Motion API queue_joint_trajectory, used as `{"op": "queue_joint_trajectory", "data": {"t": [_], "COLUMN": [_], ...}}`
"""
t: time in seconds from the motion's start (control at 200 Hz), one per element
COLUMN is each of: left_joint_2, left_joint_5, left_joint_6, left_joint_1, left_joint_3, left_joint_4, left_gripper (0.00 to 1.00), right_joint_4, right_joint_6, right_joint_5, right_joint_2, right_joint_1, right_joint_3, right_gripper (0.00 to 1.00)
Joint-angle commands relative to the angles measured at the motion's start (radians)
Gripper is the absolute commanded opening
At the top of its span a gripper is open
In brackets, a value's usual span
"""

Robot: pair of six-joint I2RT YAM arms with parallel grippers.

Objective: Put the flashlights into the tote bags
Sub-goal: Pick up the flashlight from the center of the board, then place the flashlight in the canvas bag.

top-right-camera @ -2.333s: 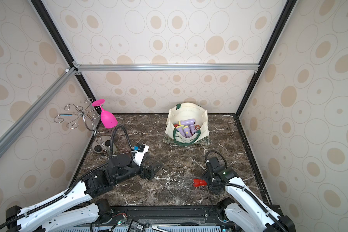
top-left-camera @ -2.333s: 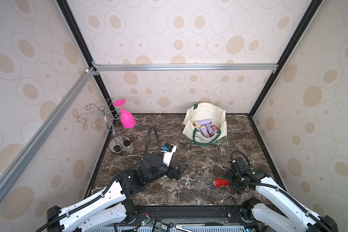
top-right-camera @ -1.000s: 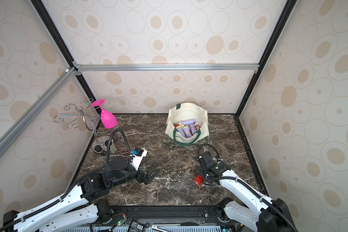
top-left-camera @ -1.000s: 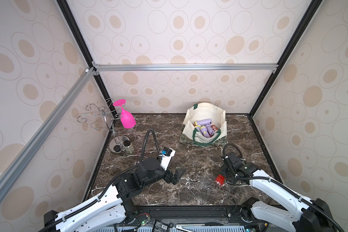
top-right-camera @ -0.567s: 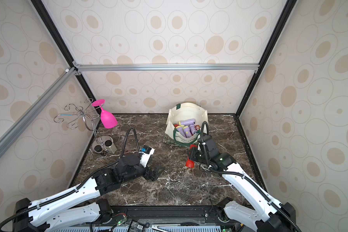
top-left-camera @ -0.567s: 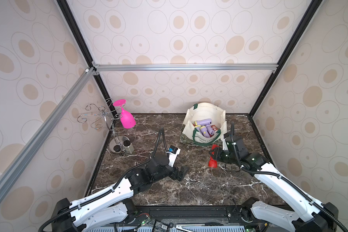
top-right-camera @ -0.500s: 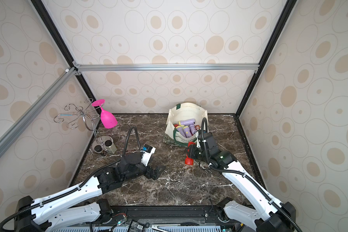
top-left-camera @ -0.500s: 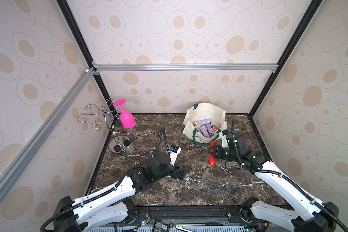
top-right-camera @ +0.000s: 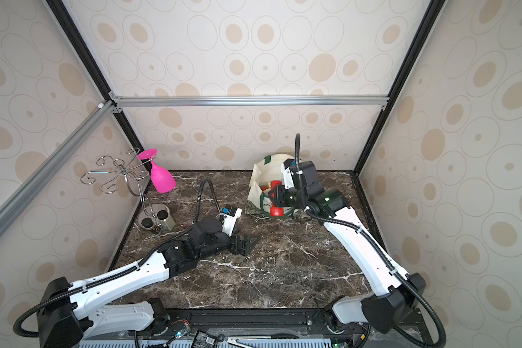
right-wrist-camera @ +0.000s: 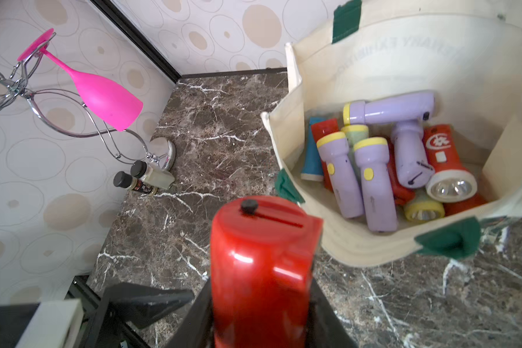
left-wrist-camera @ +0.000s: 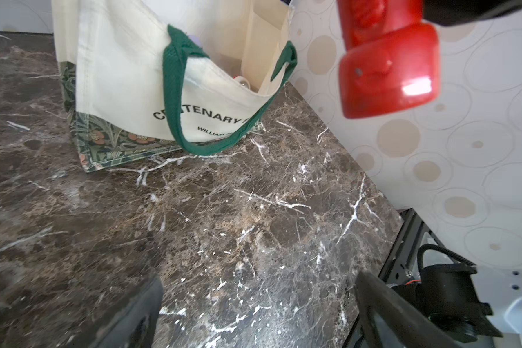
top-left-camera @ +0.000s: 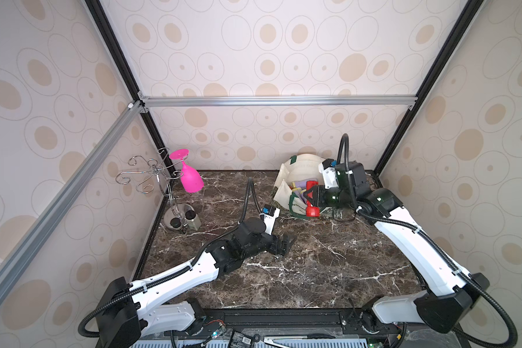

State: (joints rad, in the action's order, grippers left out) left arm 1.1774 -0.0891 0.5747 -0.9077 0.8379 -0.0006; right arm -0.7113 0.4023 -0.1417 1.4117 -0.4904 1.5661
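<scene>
Marble-patterned tabletop (top-left-camera: 314, 271) carries a cream canvas tote bag (top-left-camera: 286, 192) standing open-mouthed near the back wall, a green handle drooping down its front, so nothing bars the opening. The left gripper (top-left-camera: 285, 242) sits low over the middle of the table, fingers spread wide and empty, well clear of the bag and out of the other arm's path. The right gripper (top-left-camera: 313, 196), jaws clamped on the body of a red flashlight (top-left-camera: 312, 210), holds it wider end down, just beside the bag's near rim. That looks high enough to clear the canvas, but it is not yet over the mouth. Inside, the other flashlights (right-wrist-camera: 374, 180), lilac, red, pale green and one blue, lie heaped together.
</scene>
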Motion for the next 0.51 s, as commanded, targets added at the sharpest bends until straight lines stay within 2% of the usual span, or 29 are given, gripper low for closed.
{"op": "queue_joint_trajectory", "data": {"t": [0.0,0.27,0.5], "left_joint_2": [0.015,0.017,-0.014], "left_joint_5": [-0.039,0.012,0.078], "left_joint_6": [0.063,0.095,0.132], "left_joint_1": [0.010,0.011,0.010], "left_joint_3": [0.052,0.074,0.039], "left_joint_4": [0.123,0.138,0.144], "left_gripper": [1.00,1.00,1.00], "right_joint_4": [-0.058,-0.152,-0.202], "right_joint_6": [-0.034,-0.049,-0.110], "right_joint_5": [-0.028,-0.028,-0.026], "right_joint_2": [0.080,0.325,0.533], "right_joint_1": [0.052,0.152,0.167], "right_joint_3": [0.107,0.348,0.536], "right_gripper": [0.00,0.00,0.00]}}
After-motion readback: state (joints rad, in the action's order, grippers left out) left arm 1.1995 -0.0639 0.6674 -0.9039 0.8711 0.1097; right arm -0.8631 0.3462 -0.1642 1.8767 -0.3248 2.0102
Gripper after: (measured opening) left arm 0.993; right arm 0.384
